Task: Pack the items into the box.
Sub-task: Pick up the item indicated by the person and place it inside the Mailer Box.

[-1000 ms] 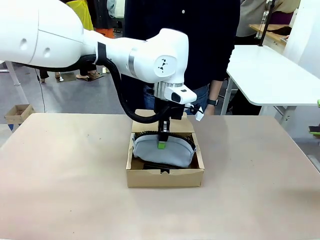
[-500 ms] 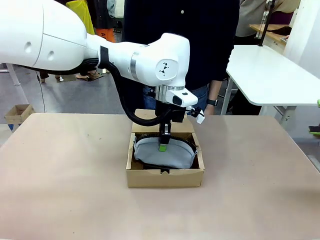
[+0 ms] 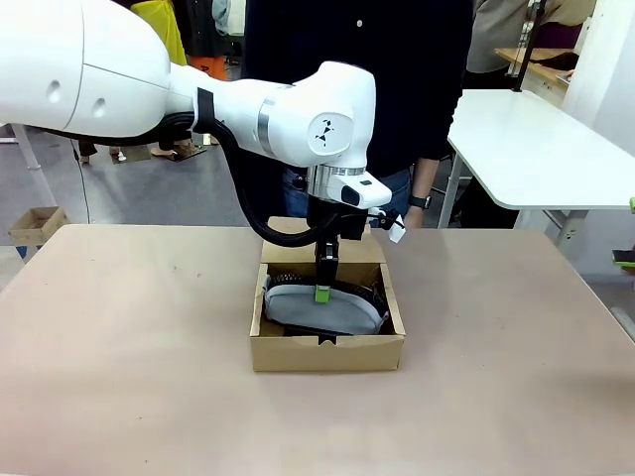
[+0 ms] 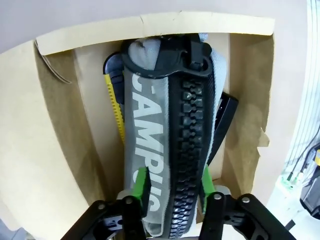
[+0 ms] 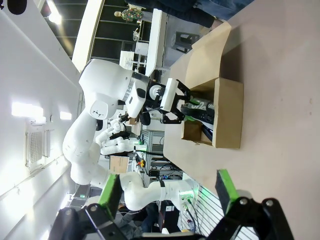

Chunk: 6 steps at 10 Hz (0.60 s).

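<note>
The brown cardboard box (image 3: 327, 352) sits mid-table, its lid flap (image 3: 288, 248) folded back on the far side. My left gripper (image 3: 322, 291) reaches straight down into it, shut on the grey pouch (image 3: 298, 309). In the left wrist view its green pads (image 4: 141, 187) pinch the pouch (image 4: 150, 125) along its black zipper. Beside the pouch, the yellow-and-black utility knife (image 4: 116, 107) lies on one side and the black stapler (image 4: 223, 117) on the other, both on the box floor (image 4: 92, 125). My right gripper (image 5: 169, 192) hangs open, well away from the box (image 5: 227, 115).
A person (image 3: 357, 79) stands at the far edge right behind the box. A white table (image 3: 536, 149) stands at the back right. A tiny cardboard box (image 3: 35, 223) sits on the floor at far left. Bare tabletop (image 3: 129, 337) surrounds the box.
My left gripper has lowered the pouch deeper into the box; the pouch now sits flatter and lower between the walls.
</note>
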{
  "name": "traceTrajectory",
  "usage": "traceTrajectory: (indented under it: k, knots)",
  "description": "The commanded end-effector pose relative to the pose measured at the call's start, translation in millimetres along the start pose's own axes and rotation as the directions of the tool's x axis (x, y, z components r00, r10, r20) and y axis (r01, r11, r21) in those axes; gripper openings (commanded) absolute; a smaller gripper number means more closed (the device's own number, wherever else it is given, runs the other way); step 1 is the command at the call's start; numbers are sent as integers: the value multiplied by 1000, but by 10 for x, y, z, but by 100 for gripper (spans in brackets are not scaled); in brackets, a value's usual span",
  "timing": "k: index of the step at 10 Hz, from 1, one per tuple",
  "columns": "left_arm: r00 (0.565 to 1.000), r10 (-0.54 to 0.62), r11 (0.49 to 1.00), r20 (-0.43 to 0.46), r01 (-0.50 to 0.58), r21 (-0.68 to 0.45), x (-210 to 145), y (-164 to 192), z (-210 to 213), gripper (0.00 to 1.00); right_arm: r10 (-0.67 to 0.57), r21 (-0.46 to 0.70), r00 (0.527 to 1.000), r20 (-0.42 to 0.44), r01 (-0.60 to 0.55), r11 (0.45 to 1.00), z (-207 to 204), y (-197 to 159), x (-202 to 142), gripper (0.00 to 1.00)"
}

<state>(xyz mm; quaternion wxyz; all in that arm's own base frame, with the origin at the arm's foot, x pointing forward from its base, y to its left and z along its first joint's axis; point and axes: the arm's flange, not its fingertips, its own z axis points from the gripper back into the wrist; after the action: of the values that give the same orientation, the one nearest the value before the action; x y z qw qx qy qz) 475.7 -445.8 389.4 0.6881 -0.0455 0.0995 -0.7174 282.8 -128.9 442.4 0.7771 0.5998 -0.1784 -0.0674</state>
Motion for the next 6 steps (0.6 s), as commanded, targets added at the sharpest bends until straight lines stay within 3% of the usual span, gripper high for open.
traceTrajectory:
  k: [1, 6]
  knots:
    - [1000, -27, 1000, -2, 27, -6, -33, -42, 33, 100, -13, -3, 1000, -11, 13, 1000, 23, 32, -9, 100]
    - [998, -49, 999, 26, 50, -11, -69, -101, 107, 100, -13, -3, 1000, -11, 13, 1000, 23, 32, -9, 100]
